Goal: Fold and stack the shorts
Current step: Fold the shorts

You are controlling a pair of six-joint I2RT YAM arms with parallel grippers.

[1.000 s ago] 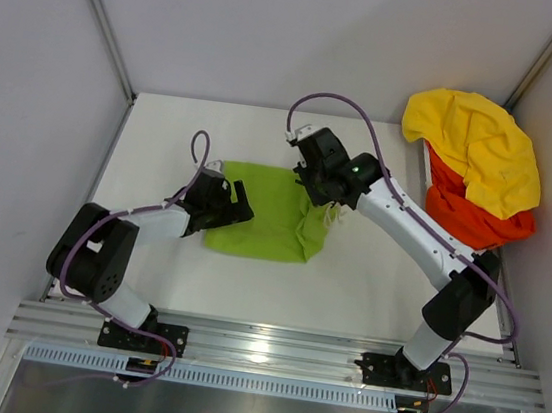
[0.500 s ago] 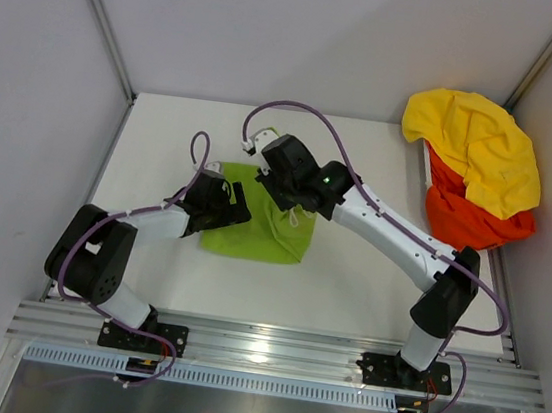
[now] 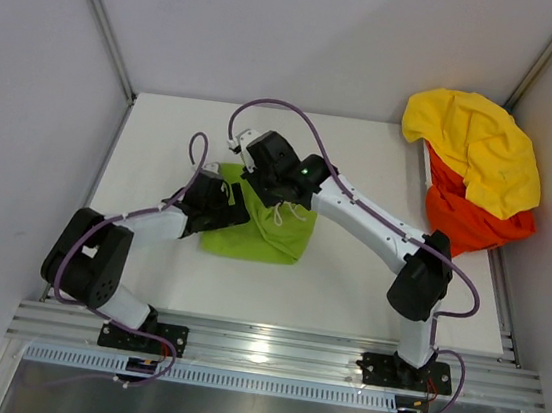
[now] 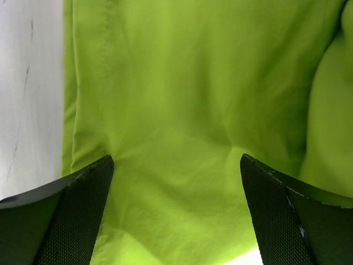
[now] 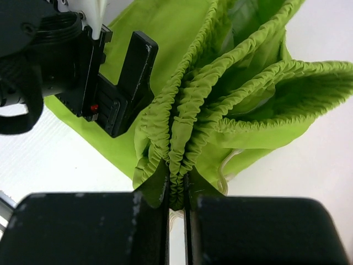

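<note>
shorts on table, pile far right

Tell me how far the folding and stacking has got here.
Done: nothing stacked. In hand: the right gripper pinches the lime-green shorts by the waistband, mid-fold; the left gripper hangs open over them. Left: finishing that fold, then the orange-red shorts heaped under a yellow cloth.

You have the lime-green shorts, plain, with a white drawstring, on a white table. The orange-red shorts are plain too, the cloth over them yellow. The cables are purple.
</note>
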